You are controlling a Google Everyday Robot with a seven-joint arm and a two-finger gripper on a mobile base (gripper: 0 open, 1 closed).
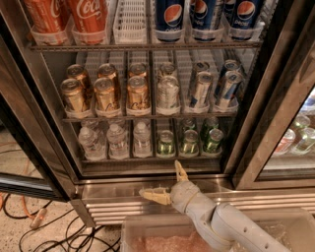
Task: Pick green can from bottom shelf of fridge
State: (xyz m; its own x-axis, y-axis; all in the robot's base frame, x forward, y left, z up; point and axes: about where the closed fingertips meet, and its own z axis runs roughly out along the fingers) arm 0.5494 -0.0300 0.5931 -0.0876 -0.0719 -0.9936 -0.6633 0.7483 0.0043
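The gripper (165, 183) hangs in front of the fridge (123, 206), low by its ribbed base. Its two fingers are spread wide and hold nothing. The green can (166, 143) stands on the bottom shelf (147, 160), at 12 o'clock from the gripper, with water bottles (116, 141) at its 9 o'clock.

From where I stand, the end effector (160, 177) hangs low before the fridge's (113, 204) ribbed base with its fingers splayed wide. Its arm (231, 230) is cut off by the bottom edge. On the bottom shelf (147, 158), the front green cans (189, 142) hide most of those behind, and their labels are too blurry to read. The Coca-Cola cans (88, 17) and Pepsi cans (170, 15) lose their tops at the upper edge. The plastic bin (129, 227) is cut off below.
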